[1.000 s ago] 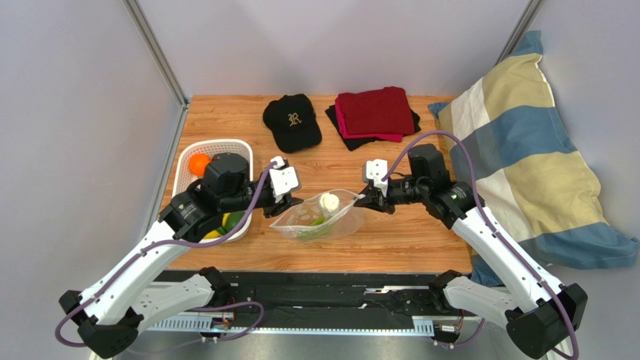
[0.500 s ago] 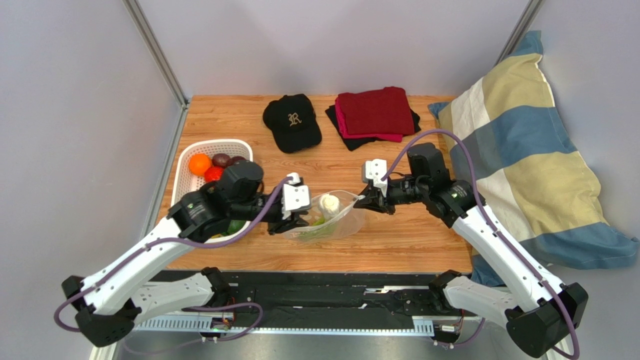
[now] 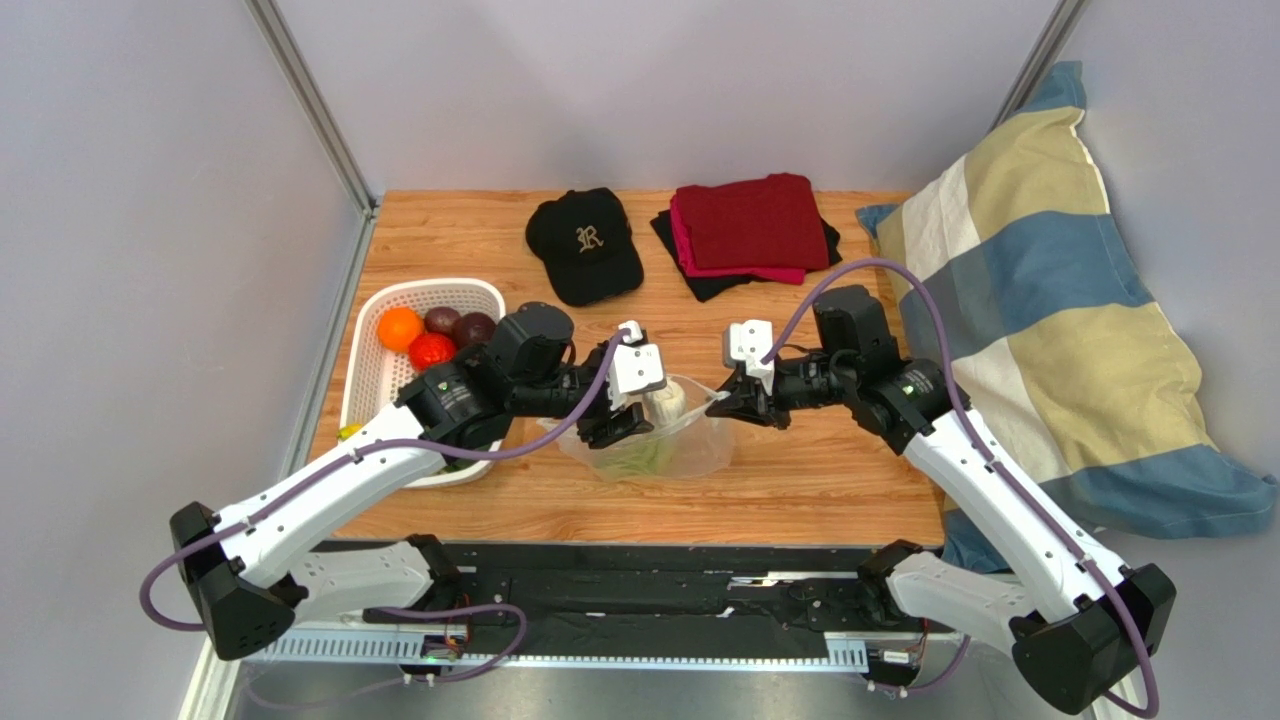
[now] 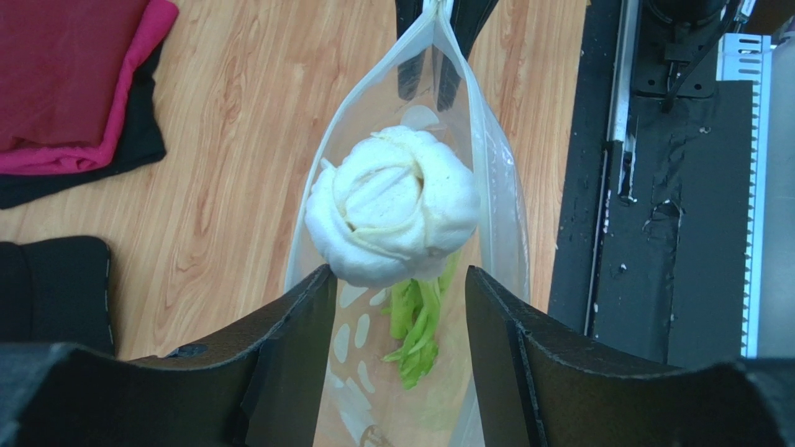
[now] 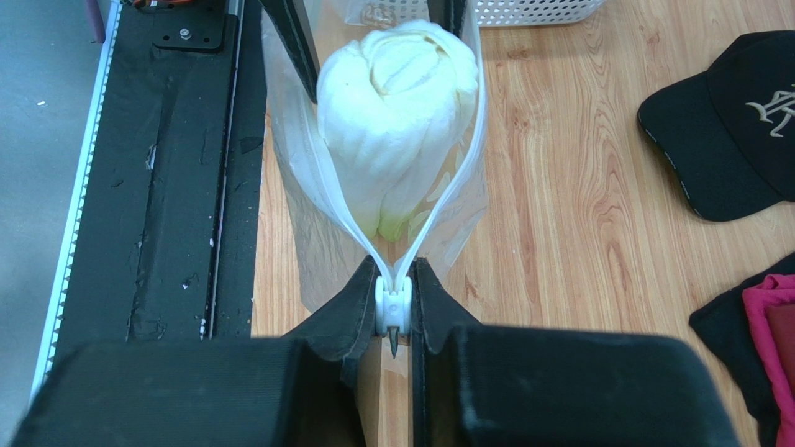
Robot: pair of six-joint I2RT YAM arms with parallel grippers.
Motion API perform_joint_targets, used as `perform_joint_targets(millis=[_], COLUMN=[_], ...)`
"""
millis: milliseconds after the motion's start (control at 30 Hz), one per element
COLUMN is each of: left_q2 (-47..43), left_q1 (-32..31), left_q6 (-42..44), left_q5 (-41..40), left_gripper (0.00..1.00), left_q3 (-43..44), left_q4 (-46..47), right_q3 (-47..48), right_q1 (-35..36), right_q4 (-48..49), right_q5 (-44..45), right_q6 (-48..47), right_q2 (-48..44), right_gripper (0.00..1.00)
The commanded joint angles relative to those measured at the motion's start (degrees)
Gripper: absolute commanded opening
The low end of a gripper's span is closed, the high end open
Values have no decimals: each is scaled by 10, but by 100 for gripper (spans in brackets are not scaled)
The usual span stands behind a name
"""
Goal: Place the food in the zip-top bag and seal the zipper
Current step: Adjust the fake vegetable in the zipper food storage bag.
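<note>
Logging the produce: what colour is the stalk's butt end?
The stalk end is creamy white; left wrist view.

One zip-top bag [image 3: 684, 447], one pale stalk [image 4: 392, 219] inside it. One white basket [image 3: 362, 345] showing one orange [image 3: 398, 327], one red fruit [image 3: 431, 350], two dark purple fruits [image 3: 442, 318] [image 3: 475, 327]; whatever else is in it sits under an arm, can't count. One black cap [image 3: 583, 243], one cloth stack [image 3: 751, 222] in three colours, one striped pillow [image 3: 1037, 300], two arms [image 3: 346, 477] [image 3: 1007, 503] with one gripper each: left gripper [image 4: 397, 271], right gripper [image 5: 394, 279].
</note>
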Motion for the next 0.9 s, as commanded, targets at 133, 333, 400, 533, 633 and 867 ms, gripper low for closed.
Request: perform_joint_targets(millis=[133,333,400,533,633,867], left_q2=[32,50,63,95,110,160], left_q1=[-8,-27,-32,-32,-32,-32], left_q6=[-35,-47,-42,-29,-23,0], left_q5=[36,50,55,45,32,-14], left_gripper=[63,66,64,34,16,1], left_q3=[-12,-28,-27,-17,-23,-23], left_q4=[106,164,164,133,115,74], right_q3=[29,28,30,33,34,35], right_q1=[3,3,3,3,3,2], right_q4=[11,12,10,2,-6,-18], right_q5=[-29,-30,-31,-30,-24,-17], right_q6=[-23,-24,-26,-32,-37,-39], right_q2=[2,3,3,2,-1,-8], right_gripper=[0,0,0,0,0,0])
